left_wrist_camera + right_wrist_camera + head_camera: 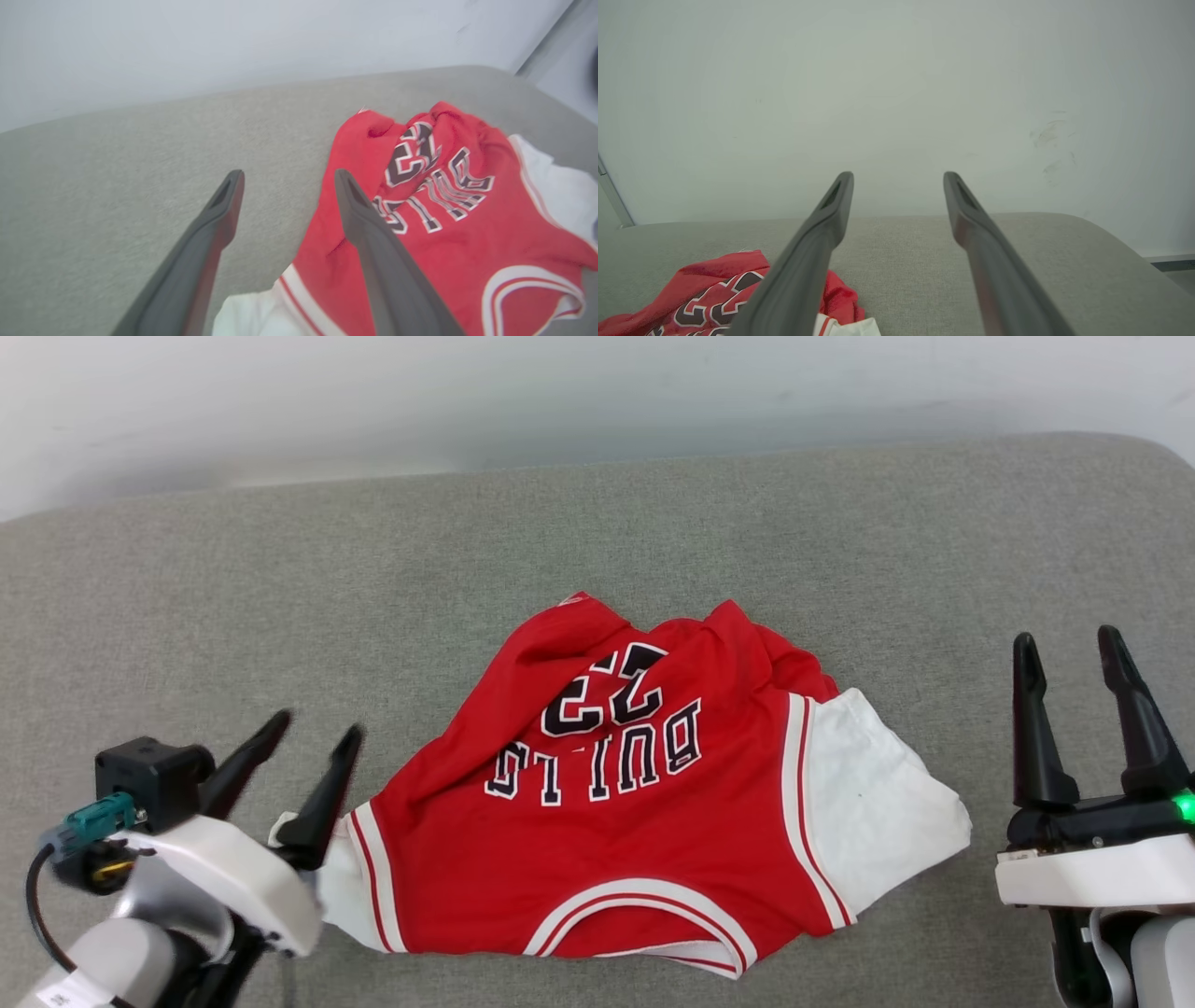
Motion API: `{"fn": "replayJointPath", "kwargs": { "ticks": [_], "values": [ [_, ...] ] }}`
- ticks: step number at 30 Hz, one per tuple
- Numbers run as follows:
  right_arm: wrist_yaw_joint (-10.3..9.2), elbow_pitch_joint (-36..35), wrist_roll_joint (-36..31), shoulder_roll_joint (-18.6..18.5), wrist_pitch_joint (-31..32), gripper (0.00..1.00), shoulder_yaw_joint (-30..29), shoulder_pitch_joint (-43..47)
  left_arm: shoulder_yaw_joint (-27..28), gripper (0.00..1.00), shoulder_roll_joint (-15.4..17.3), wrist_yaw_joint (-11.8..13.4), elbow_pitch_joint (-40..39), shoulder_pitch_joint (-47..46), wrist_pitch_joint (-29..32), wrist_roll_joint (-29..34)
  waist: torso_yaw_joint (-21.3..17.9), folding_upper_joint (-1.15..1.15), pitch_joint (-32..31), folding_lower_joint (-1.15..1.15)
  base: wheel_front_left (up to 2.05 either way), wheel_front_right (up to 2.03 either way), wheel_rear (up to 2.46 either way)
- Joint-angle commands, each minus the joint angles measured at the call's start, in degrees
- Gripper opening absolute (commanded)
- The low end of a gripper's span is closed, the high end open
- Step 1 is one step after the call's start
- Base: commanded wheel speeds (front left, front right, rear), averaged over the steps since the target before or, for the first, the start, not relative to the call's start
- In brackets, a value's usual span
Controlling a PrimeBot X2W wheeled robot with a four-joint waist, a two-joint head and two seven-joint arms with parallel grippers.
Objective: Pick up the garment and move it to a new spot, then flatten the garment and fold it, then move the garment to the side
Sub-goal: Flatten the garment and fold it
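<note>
Reading this as the flatten step: the garment (644, 821) lies crumpled on the grey upholstered surface (653, 523), about mid-width and towards its near edge, collar trim nearest me, hem bunched up towards the far edge. Left gripper (317, 726) is spread wide with nothing between the fingers, sitting right at the left white sleeve (341, 887), which looks half tucked under. Right gripper (1066, 637) is also spread wide and empty, parked well off the right white sleeve (878, 803) near the right edge. My plan: pinch each shoulder seam low against the fabric, one per gripper, pull outward evenly, then work on the hem, since the fold there rides over the digits. I'd grab a single layer only, or the back panel will likely drag along and re-wrinkle. Print side is up and upside down from the head view: "BULLS" above "23", black with white edging, the 23 partly creased. No other tag or label I can read.
</note>
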Motion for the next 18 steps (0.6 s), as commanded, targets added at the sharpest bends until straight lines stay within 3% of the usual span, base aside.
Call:
{"fn": "replayJointPath", "kwargs": {
  "ticks": [1,2,9,13,18],
  "values": [
    [-0.02,0.05,-0.27,0.28,-0.02,1.0,0.01,0.52,0.04,1.0,-1.14,-0.12,-0.38,-0.77,-0.39,-0.89,0.01,0.0,-0.08,0.0,0.0,0.0,0.0],
    [-0.02,0.04,0.16,0.58,-0.04,1.0,0.04,0.67,0.62,1.0,-0.75,-1.1,-2.71,-1.41,-2.18,-0.27,-0.24,0.0,-0.12,0.0,0.0,0.0,0.0],
    [-0.02,-0.49,0.63,1.59,-0.13,1.0,0.42,-0.27,-0.54,1.0,-1.18,-0.69,-8.28,-6.54,-1.11,3.24,-2.72,0.0,1.0,0.0,0.0,0.0,0.0],
    [-0.02,-0.76,0.57,2.02,-0.15,1.0,1.06,-1.21,-4.4,1.0,-0.47,-2.03,-8.17,-13.0,6.33,6.03,-5.09,0.0,2.89,0.0,0.0,0.0,0.0],
    [-0.02,-1.56,0.82,2.65,-0.16,1.0,1.13,-2.68,-10.31,1.0,-1.28,-6.49,-2.87,-22.72,21.62,4.56,-8.27,0.0,6.49,0.0,0.0,0.0,0.0]
  ]
}}
